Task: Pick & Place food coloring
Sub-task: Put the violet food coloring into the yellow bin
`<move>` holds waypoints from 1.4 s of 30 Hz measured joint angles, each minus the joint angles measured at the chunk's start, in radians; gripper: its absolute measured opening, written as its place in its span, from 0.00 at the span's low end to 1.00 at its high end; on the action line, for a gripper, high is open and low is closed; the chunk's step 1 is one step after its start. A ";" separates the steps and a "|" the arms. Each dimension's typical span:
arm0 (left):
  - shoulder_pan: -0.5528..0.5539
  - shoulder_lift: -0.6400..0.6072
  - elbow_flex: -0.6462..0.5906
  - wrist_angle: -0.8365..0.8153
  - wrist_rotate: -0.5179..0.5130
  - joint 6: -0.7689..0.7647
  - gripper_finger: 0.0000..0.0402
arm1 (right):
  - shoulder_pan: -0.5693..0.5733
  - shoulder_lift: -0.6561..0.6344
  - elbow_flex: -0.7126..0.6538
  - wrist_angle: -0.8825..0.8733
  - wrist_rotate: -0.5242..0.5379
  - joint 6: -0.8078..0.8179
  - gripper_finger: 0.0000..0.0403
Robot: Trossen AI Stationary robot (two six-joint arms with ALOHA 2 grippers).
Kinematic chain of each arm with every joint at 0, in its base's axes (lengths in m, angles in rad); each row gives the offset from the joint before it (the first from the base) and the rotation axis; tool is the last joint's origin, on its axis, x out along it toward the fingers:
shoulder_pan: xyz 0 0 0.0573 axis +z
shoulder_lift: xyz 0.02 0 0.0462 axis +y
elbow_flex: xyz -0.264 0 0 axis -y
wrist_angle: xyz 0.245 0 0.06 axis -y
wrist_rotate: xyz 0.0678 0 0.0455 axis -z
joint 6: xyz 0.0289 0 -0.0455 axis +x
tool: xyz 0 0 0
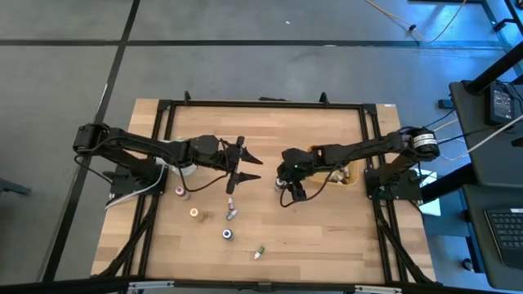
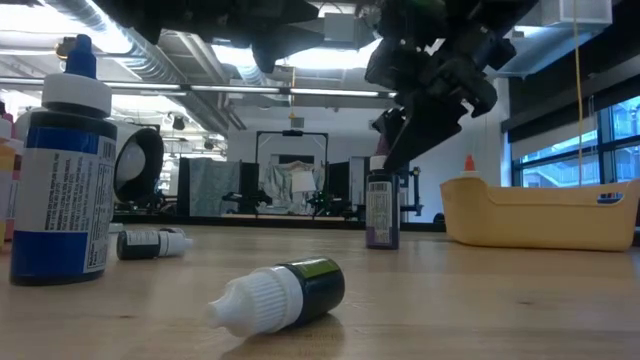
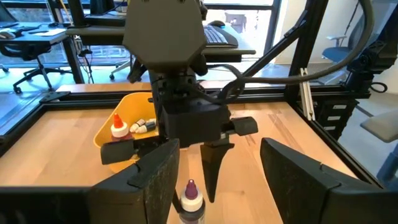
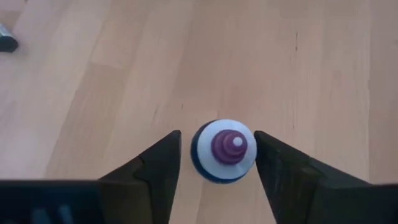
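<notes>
A purple-capped food coloring bottle [image 4: 224, 151] stands upright on the table near its middle. My right gripper [image 4: 217, 135] comes down on it at a slant, open, with one finger on each side of its cap. In the low view the bottle [image 2: 381, 210] stands below that gripper [image 2: 405, 125]. My left gripper [image 1: 249, 166] hovers open above the table left of centre and holds nothing. Several more bottles stand or lie at the near left, among them a blue one [image 2: 60, 180] upright and a dark one [image 2: 283, 294] on its side. My right gripper has one finger [image 4: 273, 165] close against the rim of the bottle's white cap [image 4: 252, 152]; I cannot tell whether it touches. A narrow gap shows between the cap and the other finger [image 4: 163, 163]. The bottle stands upright on the table.
A yellow tray [image 1: 347, 173] at the table's right holds a few bottles [image 3: 119, 127]. Loose bottles [image 1: 194, 212] [image 1: 227, 234] [image 1: 258, 253] are scattered over the near left of the table. A black frame [image 1: 261, 103] runs along the table's edges.
</notes>
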 joint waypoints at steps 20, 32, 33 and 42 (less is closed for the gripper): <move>0.000 0.000 0.000 -0.007 -0.004 0.000 0.56 | 0.010 -0.089 -0.002 -0.087 0.016 -0.020 0.31; 0.000 0.001 0.000 -0.024 -0.054 0.000 0.56 | 0.026 -0.506 -0.034 -0.372 0.191 0.134 0.31; 0.000 0.001 0.000 -0.023 -0.054 0.000 0.56 | 0.026 -0.541 -0.047 -0.394 0.229 0.162 0.31; 0.000 0.001 0.000 -0.022 -0.055 0.000 0.55 | 0.022 -0.707 -0.238 -0.369 0.362 0.287 0.31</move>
